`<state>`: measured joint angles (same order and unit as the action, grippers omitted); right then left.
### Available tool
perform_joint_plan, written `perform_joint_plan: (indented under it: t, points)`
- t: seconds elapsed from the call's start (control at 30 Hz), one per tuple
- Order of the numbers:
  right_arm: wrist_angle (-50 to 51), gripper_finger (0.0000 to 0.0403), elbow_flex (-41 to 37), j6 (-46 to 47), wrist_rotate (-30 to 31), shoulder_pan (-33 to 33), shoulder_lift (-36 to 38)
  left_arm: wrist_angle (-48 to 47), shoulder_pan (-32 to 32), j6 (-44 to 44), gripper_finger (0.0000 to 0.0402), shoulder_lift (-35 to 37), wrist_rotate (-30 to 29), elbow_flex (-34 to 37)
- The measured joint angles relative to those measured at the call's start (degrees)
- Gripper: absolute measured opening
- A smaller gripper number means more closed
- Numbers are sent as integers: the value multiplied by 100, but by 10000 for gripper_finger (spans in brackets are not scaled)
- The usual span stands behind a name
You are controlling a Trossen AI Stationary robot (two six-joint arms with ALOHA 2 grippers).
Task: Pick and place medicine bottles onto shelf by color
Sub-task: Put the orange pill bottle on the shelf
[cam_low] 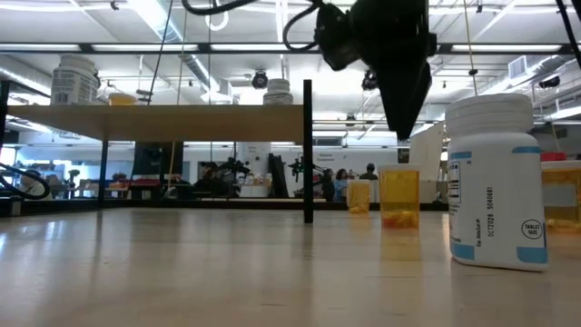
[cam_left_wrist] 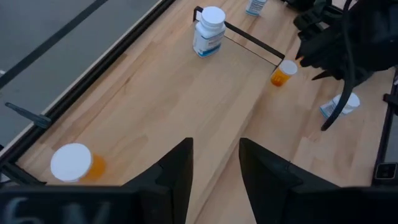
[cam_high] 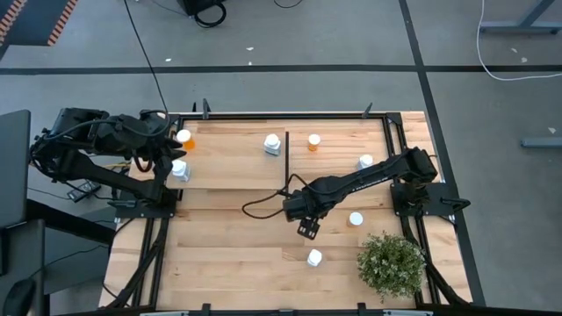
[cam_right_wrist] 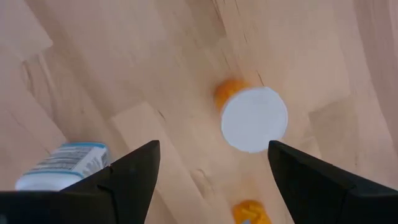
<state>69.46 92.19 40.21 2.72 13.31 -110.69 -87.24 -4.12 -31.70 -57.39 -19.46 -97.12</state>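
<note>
An orange medicine bottle with a white cap (cam_right_wrist: 254,118) stands upright on the tabletop, right of the shelf (cam_high: 230,168). My right gripper (cam_right_wrist: 211,149) hangs open above it, fingers pointing down, and hides it in the high view. In the low view the gripper's tips (cam_low: 400,134) end a little above the bottle (cam_low: 399,195). My left gripper (cam_left_wrist: 214,163) stands open over the shelf's left end (cam_high: 169,151), nothing between its fingers. On the shelf stand an orange bottle (cam_high: 184,138) and two white ones (cam_high: 179,169) (cam_high: 273,143).
Right of the black divider (cam_high: 287,158) stand another orange bottle (cam_high: 313,141), a white one (cam_high: 365,161), a white-capped one (cam_high: 356,219) and a white bottle near the front (cam_high: 314,257). A bushy potted plant (cam_high: 391,263) fills the near right corner.
</note>
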Motion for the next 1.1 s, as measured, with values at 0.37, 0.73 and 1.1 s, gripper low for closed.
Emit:
perform_joint_plan:
  t: [0.37,0.73,1.1]
  points:
    - [-186,306,-403,-302,196,-128,2,-8,0,-415,136,1,121,0]
    - [-236,306,-438,-593,477,-245,2,-5,0,-616,139,-203,338,0]
    - [-596,306,-975,-798,148,-300,0,17,0,-621,139,-413,647,2]
